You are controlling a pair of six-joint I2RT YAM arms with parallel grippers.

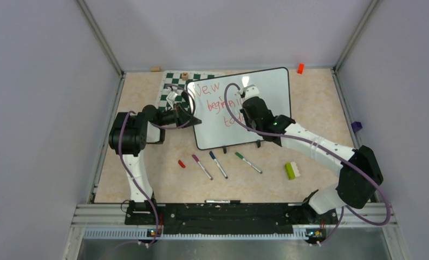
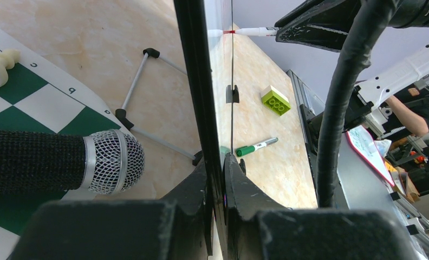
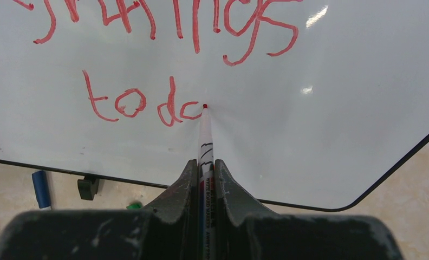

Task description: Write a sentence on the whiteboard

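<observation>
Seen from above, a large glossy white whiteboard with a thin black frame [image 1: 272,95] stands propped on small black feet at the far middle of the beige marbled counter [image 1: 147,179]. Its left edge lies over the right side of a green-and-white chessboard mat [image 1: 168,92]. A sentence in red handwritten marker [image 1: 212,97] runs across the board's left half in three lines. It is partly hidden by the right arm, and "New" can be read at the top. The board's left edge is met by the left jaws, and the right jaws are held over its middle. Between the board and the counter's near edge lie a small red cap [image 1: 181,163], a purple-capped marker [image 1: 202,167], a blue-capped marker [image 1: 219,165] and a green-capped marker [image 1: 249,163]. A lime-green studded brick [image 1: 292,170] lies to their right.

In the left wrist view, the board is seen edge-on, and its black frame is pinched between the narrowly closed left jaws. A red-tipped white marker [image 2: 255,31] is pressed against the writing face. A black microphone with a silver mesh head [image 2: 112,162] lies over the mat.

In the right wrist view, the marker's barrel is clamped between the right jaws. Its red tip is touching the board at the end of the bottom line, where "tod" and an unfinished letter are written.
</observation>
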